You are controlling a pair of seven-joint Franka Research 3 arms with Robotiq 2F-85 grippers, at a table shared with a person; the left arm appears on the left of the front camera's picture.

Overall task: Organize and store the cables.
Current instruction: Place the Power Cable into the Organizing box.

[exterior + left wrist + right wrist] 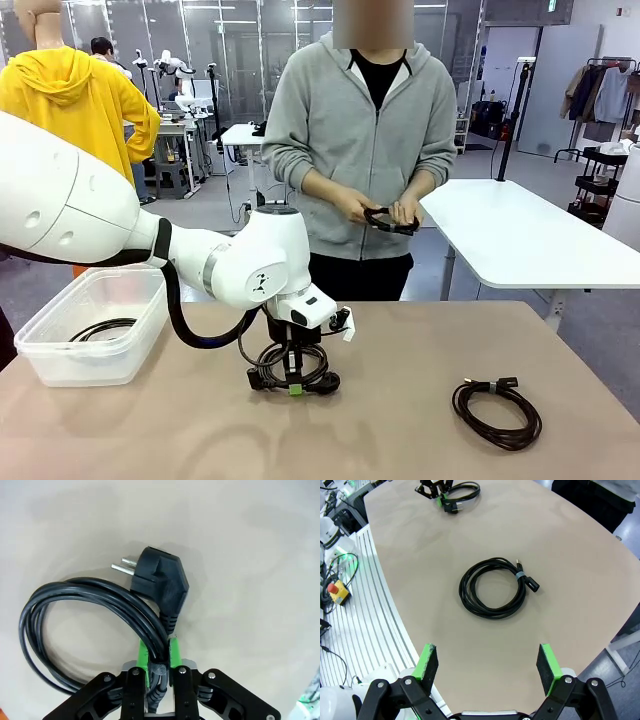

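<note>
Front view
- Left gripper [294, 386]: points down over the middle of the table [400, 345], pads pinched on the plugged cable [325, 382].
- Plugged cable: a black coil at the tabletop under the gripper; I cannot tell whether it rests there or is just lifted.
- Loose cable [510, 438]: coiled flat on the table, well apart on the robot's right.
- Bin [60, 362]: clear plastic, at the table's left edge.
- Stored cable [105, 326]: a coil lying inside the bin.
- Person's hands [352, 207]: at waist height beyond the far edge, both holding the held cable [388, 225], a small black loop.

Left wrist view
- Fingers: narrow, green pads clamped on several strands of the plugged cable.
- Plug [160, 580]: black, with two metal pins, lying just beyond the pads; the coil loops off to picture left.

Right wrist view
- Right gripper [487, 652]: fingers spread wide, nothing between them, raised above the table.
- Loose cable: flat on the table ahead of the fingers, untouched.
- Left gripper: far off at the top edge, on the plugged cable.
</note>
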